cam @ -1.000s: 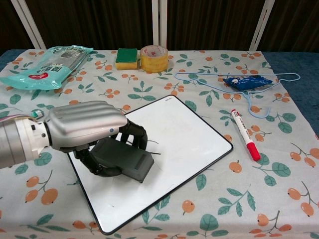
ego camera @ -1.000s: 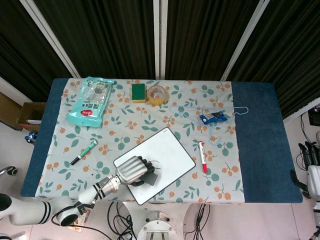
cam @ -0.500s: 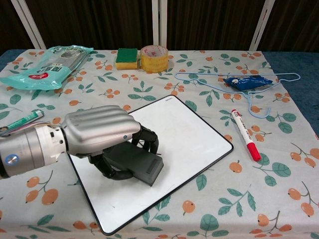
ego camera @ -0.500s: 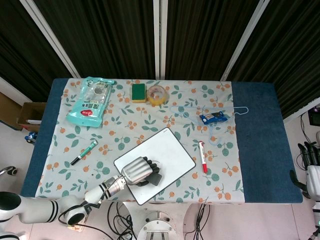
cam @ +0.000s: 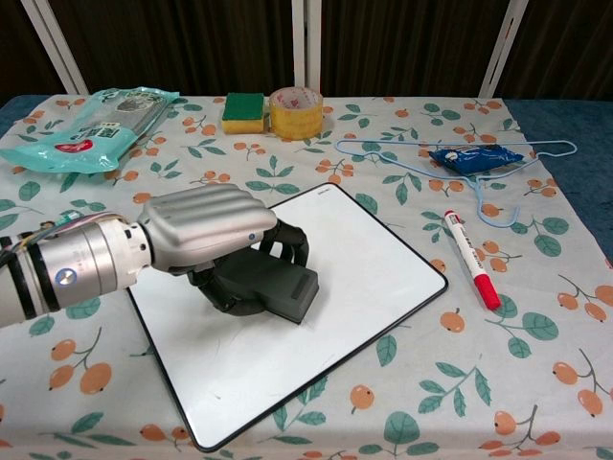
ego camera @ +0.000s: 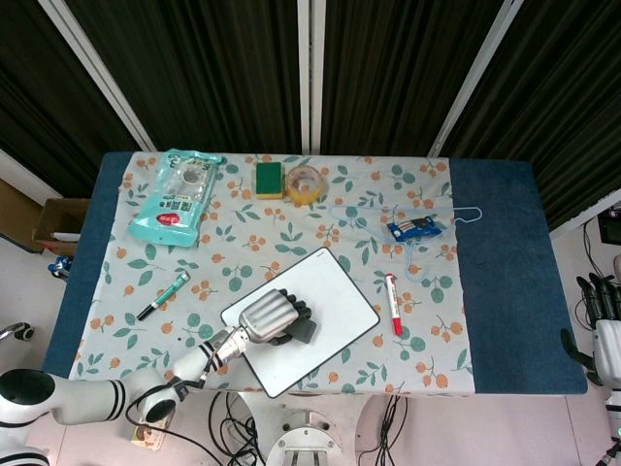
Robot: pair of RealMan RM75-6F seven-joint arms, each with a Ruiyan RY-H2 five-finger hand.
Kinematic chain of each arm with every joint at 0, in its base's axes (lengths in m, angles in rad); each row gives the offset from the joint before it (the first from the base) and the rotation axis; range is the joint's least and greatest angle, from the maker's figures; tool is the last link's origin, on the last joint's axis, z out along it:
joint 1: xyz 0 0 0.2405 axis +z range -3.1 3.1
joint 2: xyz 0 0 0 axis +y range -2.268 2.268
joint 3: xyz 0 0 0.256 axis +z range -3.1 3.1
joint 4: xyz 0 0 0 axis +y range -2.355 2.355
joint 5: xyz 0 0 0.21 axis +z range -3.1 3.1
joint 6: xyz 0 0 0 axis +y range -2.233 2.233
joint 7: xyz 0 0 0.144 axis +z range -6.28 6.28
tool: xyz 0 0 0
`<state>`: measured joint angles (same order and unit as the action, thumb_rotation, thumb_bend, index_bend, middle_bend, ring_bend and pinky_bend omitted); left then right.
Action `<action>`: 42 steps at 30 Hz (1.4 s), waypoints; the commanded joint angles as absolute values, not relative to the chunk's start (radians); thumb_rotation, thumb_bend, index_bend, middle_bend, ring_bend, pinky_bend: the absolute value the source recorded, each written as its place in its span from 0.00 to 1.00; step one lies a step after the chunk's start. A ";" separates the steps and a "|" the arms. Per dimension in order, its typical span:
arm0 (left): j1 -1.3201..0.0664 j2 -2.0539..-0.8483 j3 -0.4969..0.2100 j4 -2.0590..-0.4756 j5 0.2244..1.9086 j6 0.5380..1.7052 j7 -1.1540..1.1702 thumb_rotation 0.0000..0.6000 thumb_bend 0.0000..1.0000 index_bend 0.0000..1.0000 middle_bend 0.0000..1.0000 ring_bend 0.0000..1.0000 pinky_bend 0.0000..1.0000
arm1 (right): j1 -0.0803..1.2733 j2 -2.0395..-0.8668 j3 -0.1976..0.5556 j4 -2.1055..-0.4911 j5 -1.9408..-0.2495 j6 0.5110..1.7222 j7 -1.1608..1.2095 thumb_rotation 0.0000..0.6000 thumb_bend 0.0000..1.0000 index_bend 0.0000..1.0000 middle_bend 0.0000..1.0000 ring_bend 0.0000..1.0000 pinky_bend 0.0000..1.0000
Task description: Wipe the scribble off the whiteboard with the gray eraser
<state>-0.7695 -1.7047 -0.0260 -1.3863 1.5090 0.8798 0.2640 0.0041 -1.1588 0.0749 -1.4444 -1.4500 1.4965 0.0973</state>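
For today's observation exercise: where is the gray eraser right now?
In both views the gray eraser is in the grip of the left hand, pressed on the whiteboard near its middle, left of the red marker.

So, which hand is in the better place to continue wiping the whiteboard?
The left hand. It grips the gray eraser and presses it on the whiteboard. The right hand holds nothing and sits at the far right frame edge, away from the board.
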 commanded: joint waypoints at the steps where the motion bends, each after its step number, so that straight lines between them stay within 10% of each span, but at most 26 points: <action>1: -0.779 -1.718 -0.040 -1.355 1.499 0.876 0.242 1.00 0.33 0.69 0.64 0.57 0.73 | 0.004 -1.158 0.074 -1.445 -1.450 1.496 0.096 1.00 0.27 0.00 0.00 0.00 0.00; 22: -0.825 -1.791 -0.094 -1.198 1.449 0.864 0.151 1.00 0.33 0.69 0.64 0.57 0.73 | 0.005 -1.154 0.077 -1.455 -1.442 1.491 0.079 1.00 0.27 0.00 0.00 0.00 0.00; 42: -0.782 -1.626 0.039 -1.529 1.506 0.870 0.208 1.00 0.33 0.70 0.64 0.58 0.74 | 0.006 -1.157 0.075 -1.447 -1.438 1.482 0.088 1.00 0.27 0.00 0.00 0.00 0.00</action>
